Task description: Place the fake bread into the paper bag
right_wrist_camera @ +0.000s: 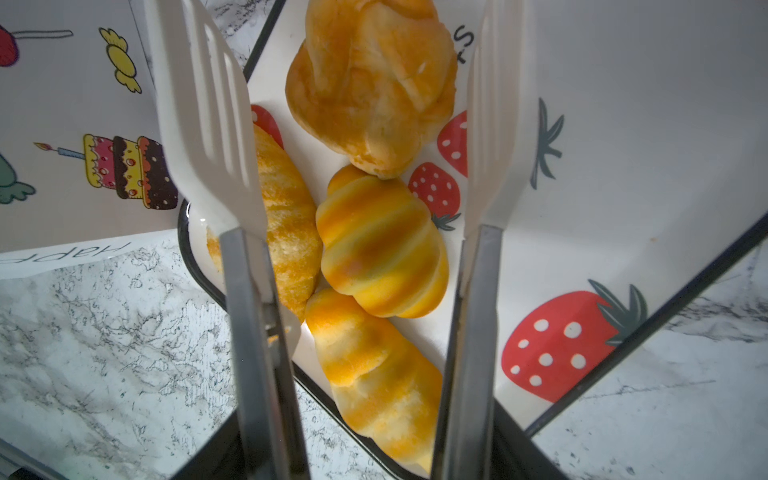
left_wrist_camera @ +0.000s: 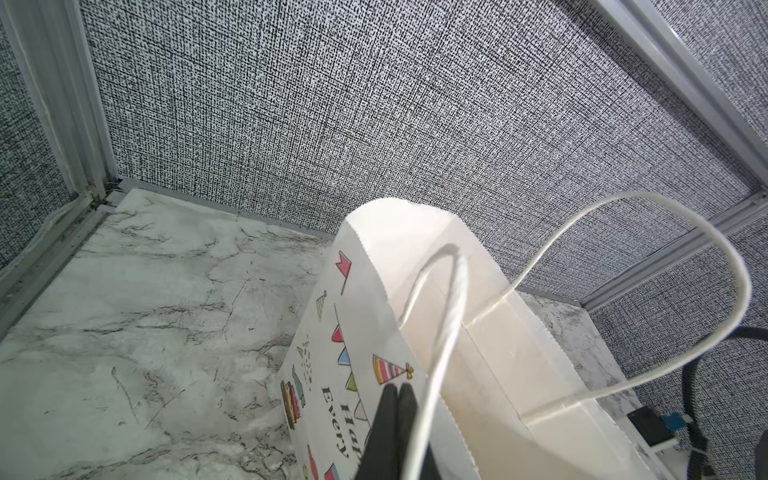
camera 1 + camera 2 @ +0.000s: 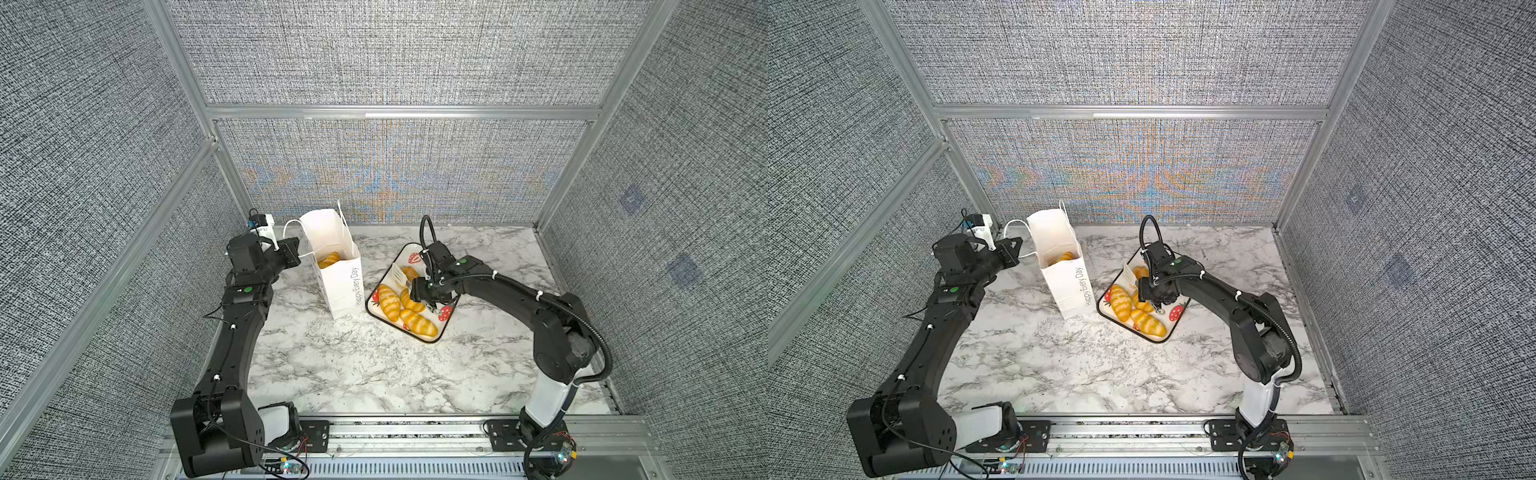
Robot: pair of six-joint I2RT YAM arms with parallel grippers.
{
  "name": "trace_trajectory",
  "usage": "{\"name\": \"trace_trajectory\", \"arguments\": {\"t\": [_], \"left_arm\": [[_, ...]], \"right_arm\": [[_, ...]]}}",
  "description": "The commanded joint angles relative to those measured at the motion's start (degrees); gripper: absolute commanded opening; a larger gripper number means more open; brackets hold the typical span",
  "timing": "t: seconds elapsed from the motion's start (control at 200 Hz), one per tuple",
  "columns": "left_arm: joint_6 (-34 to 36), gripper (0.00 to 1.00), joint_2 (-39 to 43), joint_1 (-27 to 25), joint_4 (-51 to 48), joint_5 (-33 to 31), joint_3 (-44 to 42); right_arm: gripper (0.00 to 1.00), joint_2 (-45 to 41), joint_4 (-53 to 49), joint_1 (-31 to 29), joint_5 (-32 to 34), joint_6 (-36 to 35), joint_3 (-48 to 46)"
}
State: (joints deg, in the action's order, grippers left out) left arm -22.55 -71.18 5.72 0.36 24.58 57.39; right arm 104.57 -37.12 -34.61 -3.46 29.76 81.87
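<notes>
The white paper bag (image 3: pixel 340 278) (image 3: pixel 1069 286) stands upright at the back left, with one fake bread (image 3: pixel 329 259) inside. My left gripper (image 3: pixel 296 249) (image 2: pixel 398 388) is shut on its cord handle (image 2: pixel 440 357) and pulls that side outward. Several fake breads (image 3: pixel 388 302) (image 1: pixel 380 241) lie on the strawberry-print tray (image 3: pixel 428 340). My right gripper (image 3: pixel 430 297) (image 1: pixel 374 457) is shut on a pair of tongs (image 3: pixel 400 276) (image 1: pixel 208 124). The tongs' white tips stand apart above the tray, with a striped roll between them and nothing clamped.
The tray (image 1: pixel 623 166) sits just right of the bag (image 1: pixel 70 124) on the marble tabletop (image 3: pixel 353 374). Grey fabric walls with aluminium frames close in the back and both sides. A rail (image 3: pixel 415 432) carrying the arm bases runs along the front.
</notes>
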Motion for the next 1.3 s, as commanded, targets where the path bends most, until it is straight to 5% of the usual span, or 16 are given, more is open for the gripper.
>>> {"name": "trace_trajectory", "arguments": {"t": [0.0,1.296], "left_arm": [[0.05,0.00,-0.10,0.09,1.71,0.57,-0.17],[0.13,0.00,0.00,0.17,1.57,0.39,-0.17]], "right_arm": [[0.65,0.32,0.54,-0.38,0.07,0.56,0.30],[0.64,4.57,-4.53,-1.32,5.31,-1.96,4.55]]}}
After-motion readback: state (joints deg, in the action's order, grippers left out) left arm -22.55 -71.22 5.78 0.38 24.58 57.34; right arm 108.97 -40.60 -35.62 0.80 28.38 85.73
